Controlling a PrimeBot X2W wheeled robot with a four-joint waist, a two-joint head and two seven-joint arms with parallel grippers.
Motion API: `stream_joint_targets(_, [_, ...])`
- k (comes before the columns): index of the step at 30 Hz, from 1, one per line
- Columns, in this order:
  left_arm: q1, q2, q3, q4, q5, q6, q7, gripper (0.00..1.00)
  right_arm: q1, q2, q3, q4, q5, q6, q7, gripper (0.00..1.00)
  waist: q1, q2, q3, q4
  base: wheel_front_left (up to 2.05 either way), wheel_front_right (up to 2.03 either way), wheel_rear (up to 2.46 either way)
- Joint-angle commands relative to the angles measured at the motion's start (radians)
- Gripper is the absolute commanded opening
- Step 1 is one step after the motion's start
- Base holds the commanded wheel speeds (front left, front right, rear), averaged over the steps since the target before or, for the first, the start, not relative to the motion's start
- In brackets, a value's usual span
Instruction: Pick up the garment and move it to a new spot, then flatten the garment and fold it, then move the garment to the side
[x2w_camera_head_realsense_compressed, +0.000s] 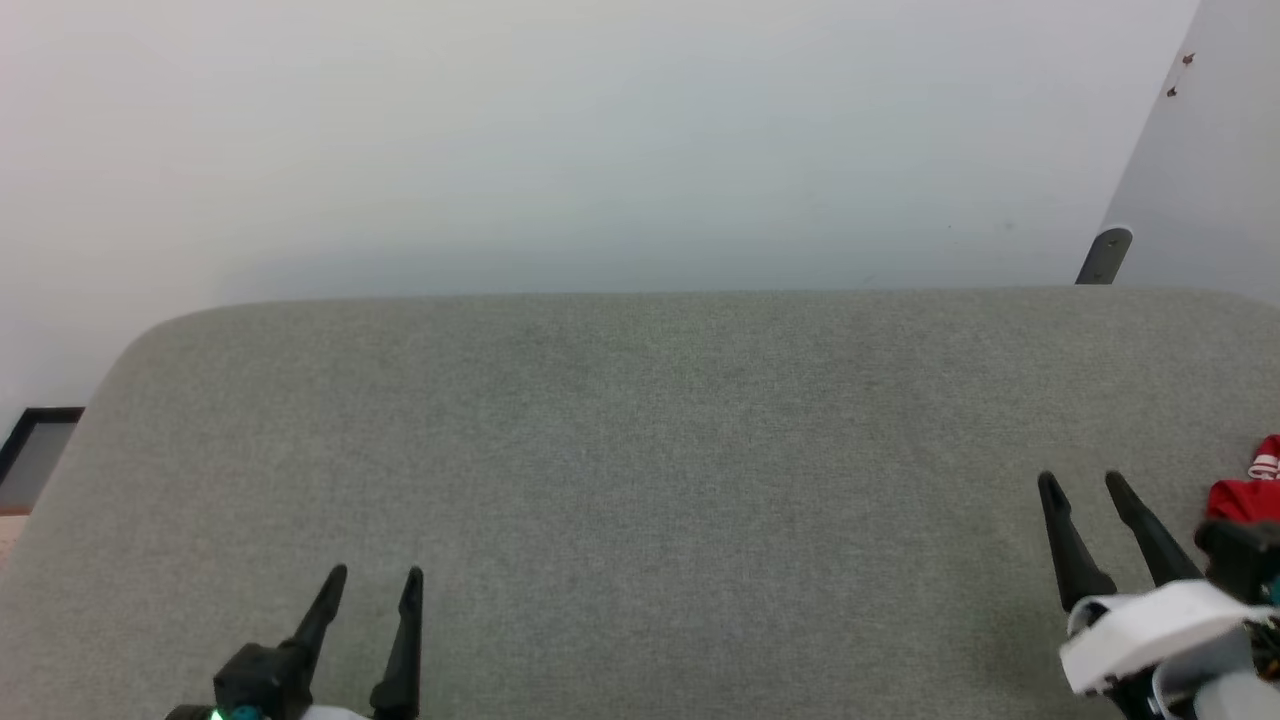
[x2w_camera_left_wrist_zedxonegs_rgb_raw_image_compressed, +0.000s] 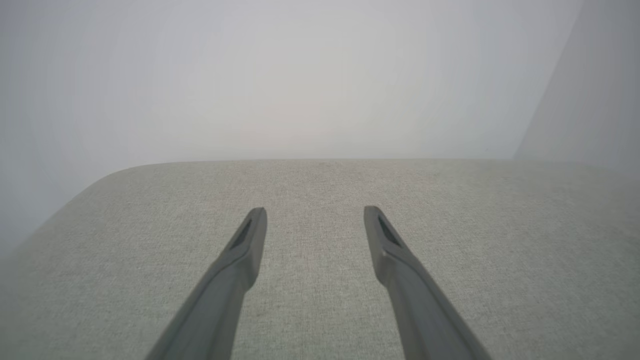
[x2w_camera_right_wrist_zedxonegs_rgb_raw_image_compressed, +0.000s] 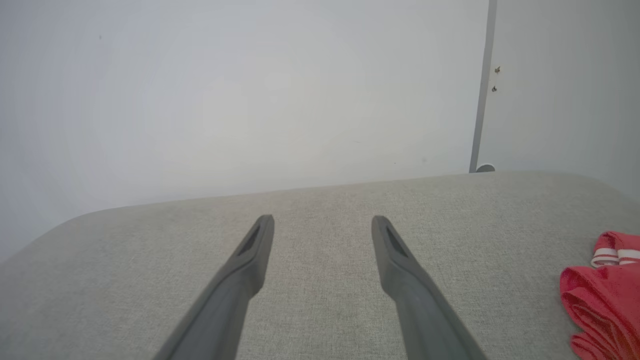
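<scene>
Head view: left hand (x2w_camera_head_realsense_compressed: 377, 572) and right hand (x2w_camera_head_realsense_compressed: 1080, 479) gape empty over woven grey surface (x2w_camera_head_realsense_compressed: 640, 450); garment (x2w_camera_head_realsense_compressed: 1240, 498) crumpled.

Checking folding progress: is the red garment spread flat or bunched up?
Bunched up: the garment lies in crumpled red folds on the grey cushion, striped trim curled; part is out of frame.

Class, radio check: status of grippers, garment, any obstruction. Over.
Left gripper open, empty. Right gripper open, empty. Crumpled bright red shirt, striped trim, lies right of right gripper, untouched. No obstacle seen between.
</scene>
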Motion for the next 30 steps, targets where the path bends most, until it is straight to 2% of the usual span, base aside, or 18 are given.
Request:
stream_joint_targets(1, [0.018,-0.001,0.003,-0.006,-0.008,-0.002,0.0,1.0,0.032,0.006,-0.02,-0.025,-0.011,-0.001,-0.005,1.0,-0.0001,0.0,-0.002,0.001,0.0,0.0,0.0])
stream_joint_targets(10, [0.087,-0.022,0.005,-0.076,-0.013,-0.002,0.0,1.0,0.182,0.044,-0.124,-0.183,-0.071,-0.001,0.002,1.0,-0.0001,0.0,-0.016,-0.006,0.0,0.0,0.0])
stream_joint_targets(20, [0.155,-0.019,0.01,-0.153,-0.013,-0.002,0.0,1.0,0.314,0.092,-0.252,-0.359,-0.114,-0.001,0.074,1.0,-0.0001,0.0,-0.016,0.002,0.0,0.0,0.0])
stream_joint_targets(30, [0.177,-0.038,0.028,-0.194,0.002,-0.002,-0.001,1.0,0.357,0.135,-0.29,-0.439,-0.134,-0.001,0.108,1.0,-0.0001,0.0,-0.014,0.012,0.0,0.0,0.0])
